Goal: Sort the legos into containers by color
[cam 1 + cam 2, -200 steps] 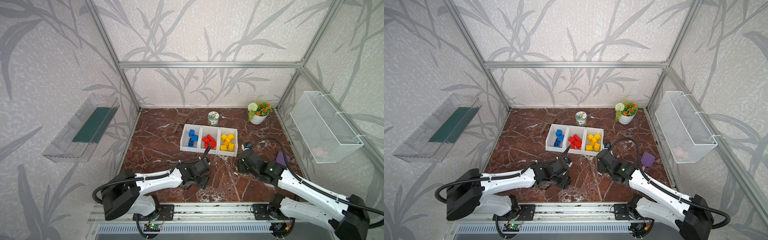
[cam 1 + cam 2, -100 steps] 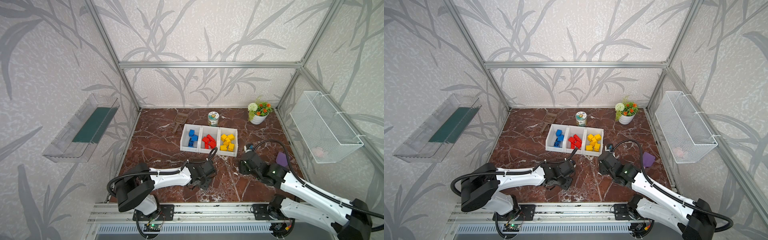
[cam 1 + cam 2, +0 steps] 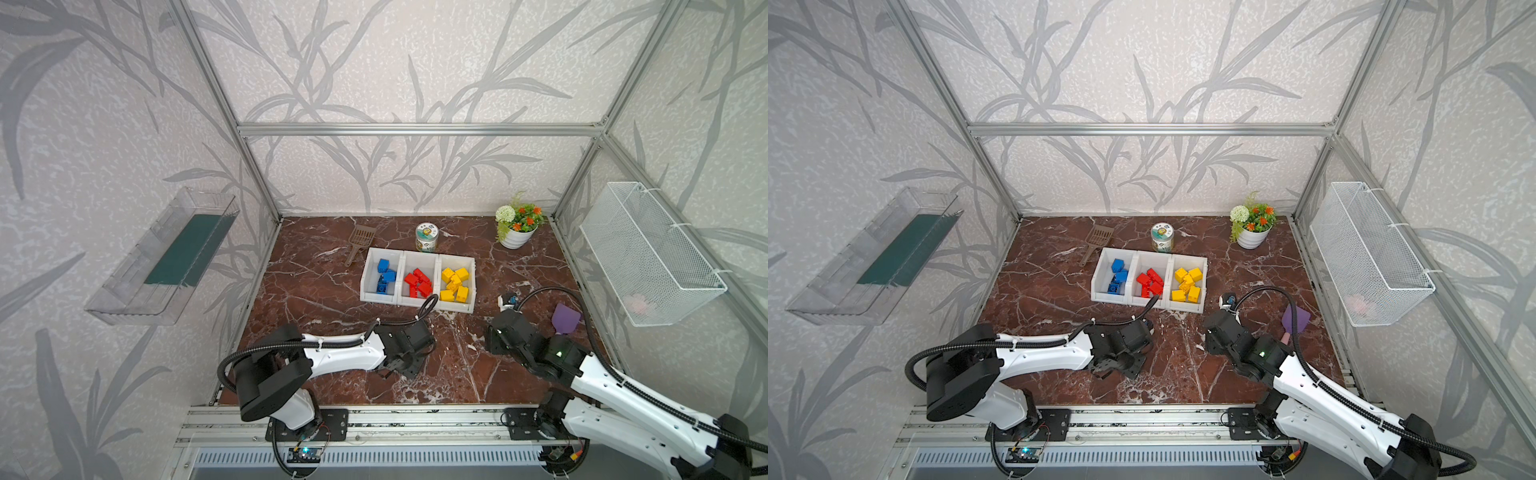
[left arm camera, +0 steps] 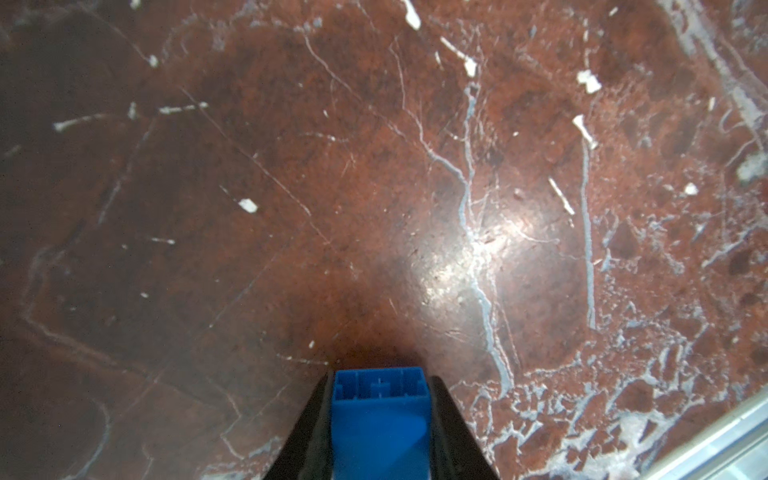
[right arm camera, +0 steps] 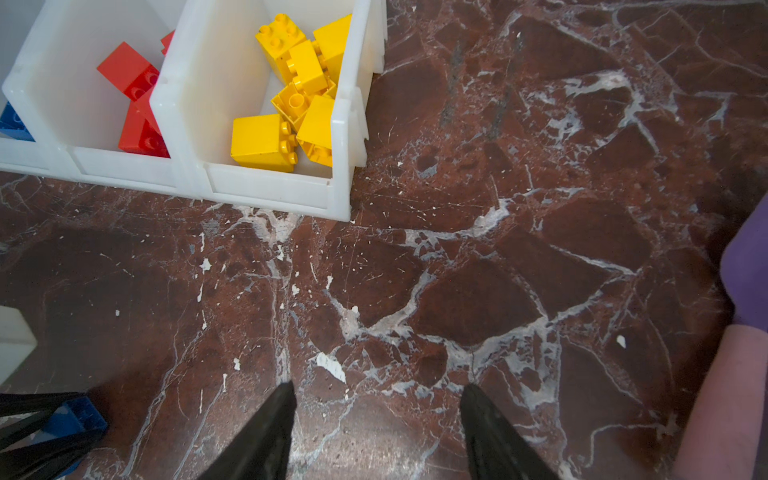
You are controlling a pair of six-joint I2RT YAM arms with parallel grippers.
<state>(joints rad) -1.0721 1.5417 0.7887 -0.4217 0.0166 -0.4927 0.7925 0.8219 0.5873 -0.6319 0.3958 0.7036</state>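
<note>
The containers [image 3: 402, 275], three joined white bins, stand mid-table in both top views. The left bin holds blue legos [image 3: 385, 276], the middle one red legos [image 3: 419, 282], the right one yellow legos [image 3: 455, 282]. My left gripper [image 4: 380, 376] is shut on a blue lego [image 4: 380, 419] just above the marble, in front of the bins [image 3: 1169, 305]. The right wrist view shows that same blue lego [image 5: 77, 419] between the left fingers. My right gripper [image 5: 376, 388] hangs open over bare marble, to the right of the left gripper [image 3: 399, 370].
A purple spatula [image 3: 564, 318] with a pink handle [image 5: 723, 399] lies beside the right arm. Behind the bins are a brown scoop [image 3: 359, 243], a tin can [image 3: 427, 237] and a flower pot [image 3: 517, 224]. A wire basket [image 3: 648, 253] and a clear tray [image 3: 166, 257] hang on the side walls.
The left gripper's jaws have closed on the blue lego, and the left arm has shifted to the right. The right arm has barely moved.
</note>
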